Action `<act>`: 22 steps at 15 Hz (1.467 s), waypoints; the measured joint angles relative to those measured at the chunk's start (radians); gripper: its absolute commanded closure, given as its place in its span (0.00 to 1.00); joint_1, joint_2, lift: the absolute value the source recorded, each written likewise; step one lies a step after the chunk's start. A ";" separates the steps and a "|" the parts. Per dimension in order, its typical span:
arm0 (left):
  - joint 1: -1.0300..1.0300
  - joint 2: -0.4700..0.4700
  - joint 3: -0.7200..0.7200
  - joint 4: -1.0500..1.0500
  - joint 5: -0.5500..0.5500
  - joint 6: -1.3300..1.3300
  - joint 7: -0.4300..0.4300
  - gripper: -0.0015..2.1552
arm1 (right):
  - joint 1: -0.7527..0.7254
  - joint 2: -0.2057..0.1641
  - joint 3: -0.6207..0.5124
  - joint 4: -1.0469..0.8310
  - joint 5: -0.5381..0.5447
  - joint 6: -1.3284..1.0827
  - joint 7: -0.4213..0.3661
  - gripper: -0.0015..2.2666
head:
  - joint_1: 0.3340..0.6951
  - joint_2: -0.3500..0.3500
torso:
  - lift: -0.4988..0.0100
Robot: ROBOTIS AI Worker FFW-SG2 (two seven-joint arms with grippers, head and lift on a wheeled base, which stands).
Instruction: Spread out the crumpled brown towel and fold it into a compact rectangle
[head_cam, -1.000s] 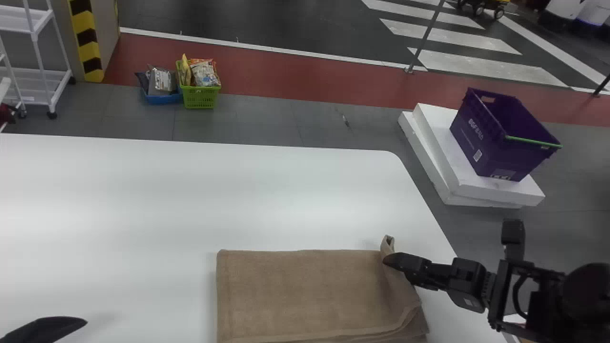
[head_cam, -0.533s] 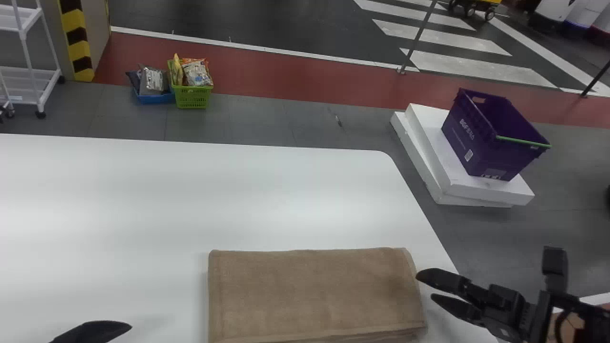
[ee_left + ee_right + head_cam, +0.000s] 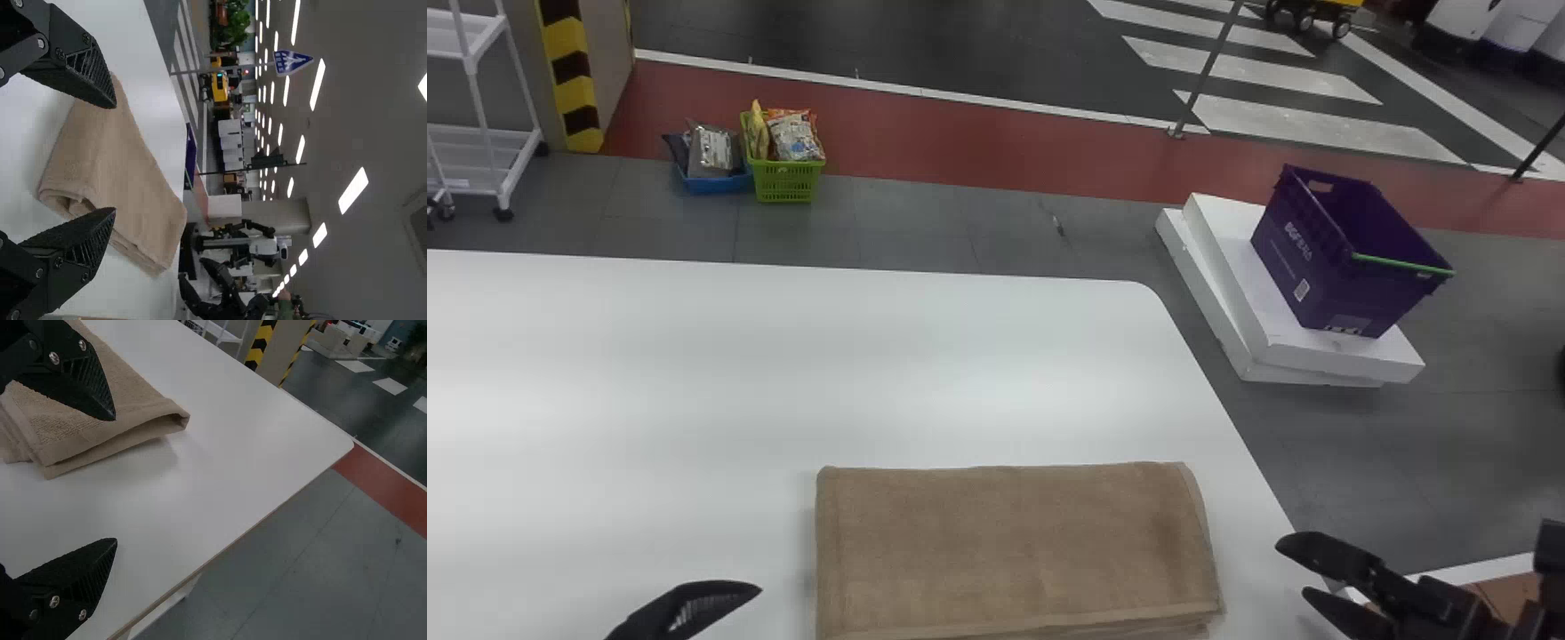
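The brown towel (image 3: 1014, 542) lay on the white table (image 3: 783, 373), folded into a layered rectangle; the left gripper (image 3: 115, 159) and right gripper (image 3: 115, 480) were open and empty, so perhaps only small straightening remained.

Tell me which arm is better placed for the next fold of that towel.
The left, probably: the left gripper is open beside the towel, which appears between its fingers in its wrist view. The right gripper, also open, is out by the table's edge.
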 measured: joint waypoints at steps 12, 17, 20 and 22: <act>-0.063 0.012 -0.169 0.024 -0.223 0.166 0.253 0.20 | 0.016 0.018 -0.011 0.016 -0.014 0.000 0.002 0.09 | 1.00 0.00 | 0.73; -0.063 0.023 -0.134 0.035 -0.245 0.138 0.275 0.24 | 0.014 0.016 -0.004 0.033 -0.025 0.000 0.002 0.09 | 1.00 0.00 | 0.73; -0.055 0.024 -0.092 0.028 -0.236 0.112 0.247 0.31 | 0.012 0.016 -0.005 0.034 -0.026 0.000 0.002 0.09 | 1.00 0.00 | 0.73; -0.052 0.024 -0.077 0.023 -0.231 0.101 0.223 0.31 | 0.010 0.016 -0.003 0.035 -0.026 0.000 0.002 0.09 | 1.00 0.00 | 0.73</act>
